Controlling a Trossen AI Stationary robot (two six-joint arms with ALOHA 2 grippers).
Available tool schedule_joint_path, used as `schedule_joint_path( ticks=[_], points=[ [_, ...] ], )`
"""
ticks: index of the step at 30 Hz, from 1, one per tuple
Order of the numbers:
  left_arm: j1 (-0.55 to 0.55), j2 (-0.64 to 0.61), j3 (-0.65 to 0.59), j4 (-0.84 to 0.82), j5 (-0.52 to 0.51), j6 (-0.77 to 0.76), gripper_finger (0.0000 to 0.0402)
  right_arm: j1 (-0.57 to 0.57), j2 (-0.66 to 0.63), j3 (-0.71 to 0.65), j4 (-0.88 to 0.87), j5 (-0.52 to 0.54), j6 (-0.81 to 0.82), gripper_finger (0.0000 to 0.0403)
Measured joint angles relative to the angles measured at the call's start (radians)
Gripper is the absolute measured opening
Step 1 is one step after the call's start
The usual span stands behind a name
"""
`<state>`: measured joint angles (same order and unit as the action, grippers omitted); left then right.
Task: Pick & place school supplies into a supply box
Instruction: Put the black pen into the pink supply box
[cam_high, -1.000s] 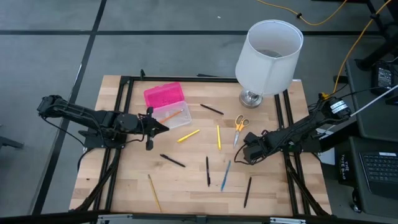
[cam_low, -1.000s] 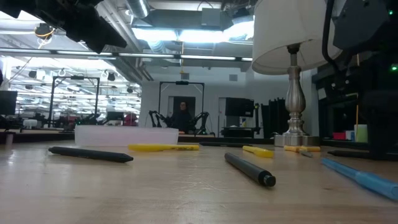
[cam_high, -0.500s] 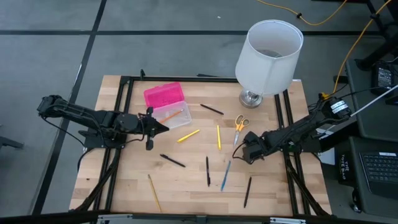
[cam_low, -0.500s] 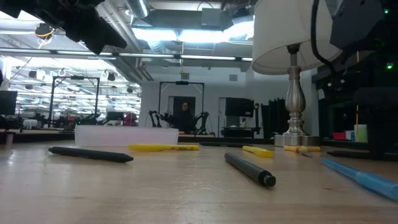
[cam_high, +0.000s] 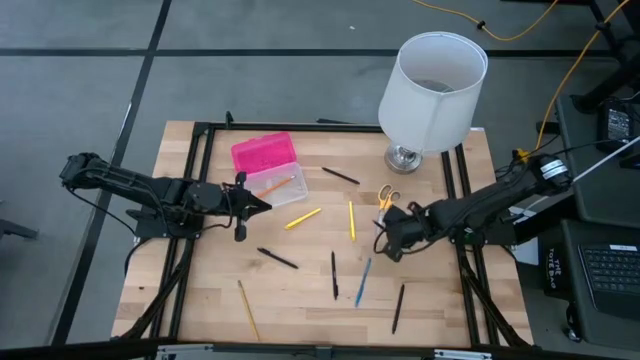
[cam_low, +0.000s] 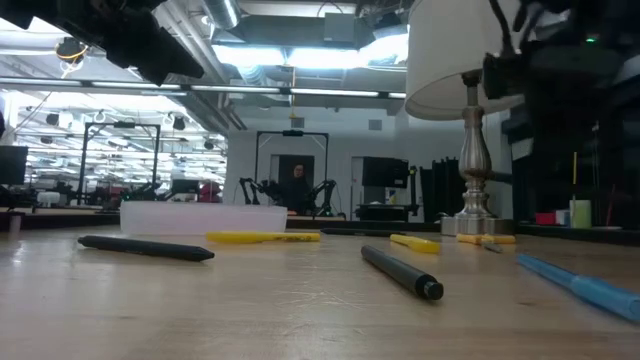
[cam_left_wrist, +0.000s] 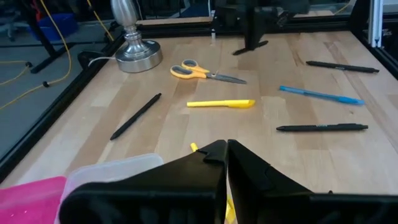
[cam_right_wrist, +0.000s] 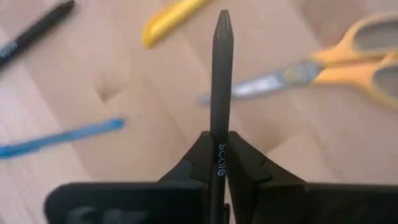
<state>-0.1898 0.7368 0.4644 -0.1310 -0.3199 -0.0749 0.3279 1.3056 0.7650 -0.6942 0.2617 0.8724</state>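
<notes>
A robotics lab is showing here: a wooden bench (cam_high: 310, 300) is sitting in a black metal frame (cam_high: 195, 190), yellow cables (cam_high: 500, 30) are trailing across grey floor, and more arm rigs (cam_low: 255, 190) are standing under bright ceiling lights (cam_low: 290, 55).

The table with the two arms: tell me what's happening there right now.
The right gripper is shut on a black pen, held off the table above the scissors. The left gripper is shut and waits beside the pencil case, which lies open with at least one orange pencil in its clear base. A lamp stands at the table's back edge. Other pens and pencils, yellow, black and blue, lie loose on the table.
</notes>
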Motion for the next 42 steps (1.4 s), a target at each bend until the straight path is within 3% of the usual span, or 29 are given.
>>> schedule_joint_path(
  ticks=[6, 10, 14, 21, 24, 36, 42],
  points=[
    [0.000, 0.000, 0.000, 0.000, 0.000, 0.002, 0.0004, -0.085, -0.044, 0.004, 0.201, -0.002, -0.242, 0.0026],
    [0.000, 0.000, 0.000, 0.000, -0.001, 0.001, 0.0006, -0.159, -0.040, 0.005, 0.428, -0.125, -0.462, 0.0026],
    [0.000, 0.000, 0.000, 0.000, -0.001, -0.011, 0.0008, -0.235, -0.037, 0.005, 0.530, -0.234, -0.602, 0.0026],
    [0.000, 0.000, 0.000, 0.000, -0.001, -0.016, 0.0006, -0.347, -0.037, 0.005, 0.594, -0.241, -0.696, 0.0026],
    [0.000, 0.000, 0.000, 0.000, -0.001, -0.016, 0.0008, -0.375, -0.037, 0.005, 0.644, -0.294, -0.725, 0.0026],
    [0.000, 0.000, 0.000, 0.000, -0.001, -0.041, 0.0007, -0.395, -0.037, 0.005, 0.758, -0.349, -0.880, 0.0026],
    [0.000, 0.000, 0.000, 0.001, -0.001, -0.042, 0.0008, -0.465, -0.037, 0.005, 0.780, -0.465, -0.911, 0.0026]
  ],
)
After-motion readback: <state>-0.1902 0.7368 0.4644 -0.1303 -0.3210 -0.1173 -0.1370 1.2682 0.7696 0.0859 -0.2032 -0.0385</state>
